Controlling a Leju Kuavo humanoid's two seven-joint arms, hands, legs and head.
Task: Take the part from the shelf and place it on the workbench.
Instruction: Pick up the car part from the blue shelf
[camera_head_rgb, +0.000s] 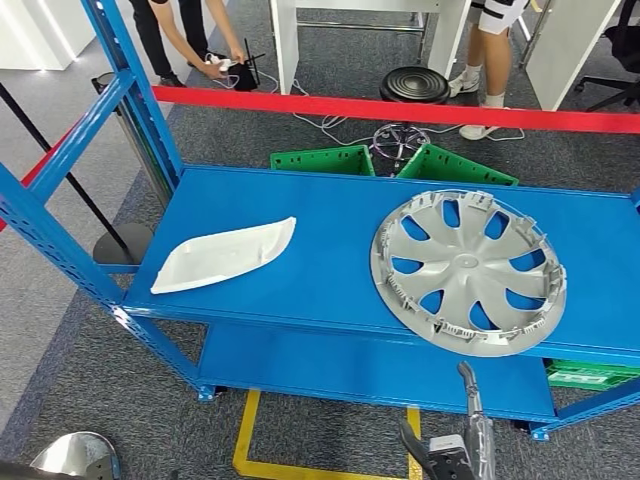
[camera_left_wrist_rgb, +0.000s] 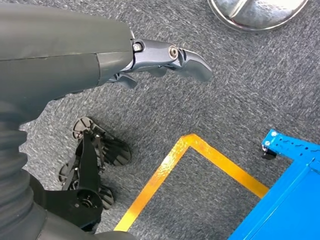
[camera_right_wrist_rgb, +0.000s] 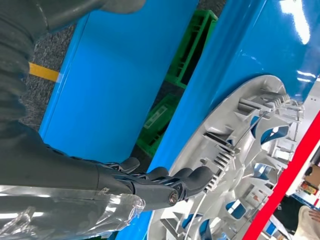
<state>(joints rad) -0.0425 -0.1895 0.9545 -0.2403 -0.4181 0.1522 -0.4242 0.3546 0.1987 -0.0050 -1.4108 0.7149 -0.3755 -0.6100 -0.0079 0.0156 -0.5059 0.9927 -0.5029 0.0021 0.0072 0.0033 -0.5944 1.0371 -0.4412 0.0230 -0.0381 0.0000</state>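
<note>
Blue metal shelf (camera_head_rgb: 332, 270) with two parts lying on its upper board: a silver hubcap (camera_head_rgb: 468, 270), inner ribbed face up, at the right with its near rim projecting just past the front edge, and a white curved panel (camera_head_rgb: 226, 255) lying flat at the left, well apart from it. The right hand (camera_right_wrist_rgb: 166, 182) reaches toward the hubcap from in front of the shelf; its dark fingers (camera_right_wrist_rgb: 196, 177) are extended and lie just short of the near rim of the hubcap, not touching it. The left hand (camera_left_wrist_rgb: 166, 60) hangs over grey carpet with fingers extended, holding nothing, near yellow floor tape (camera_left_wrist_rgb: 181, 165). Green crates (camera_head_rgb: 392, 162) stand behind the shelf beneath a red barrier tape (camera_head_rgb: 392, 108); a black stool (camera_head_rgb: 415, 86) and two persons are beyond it.
</note>
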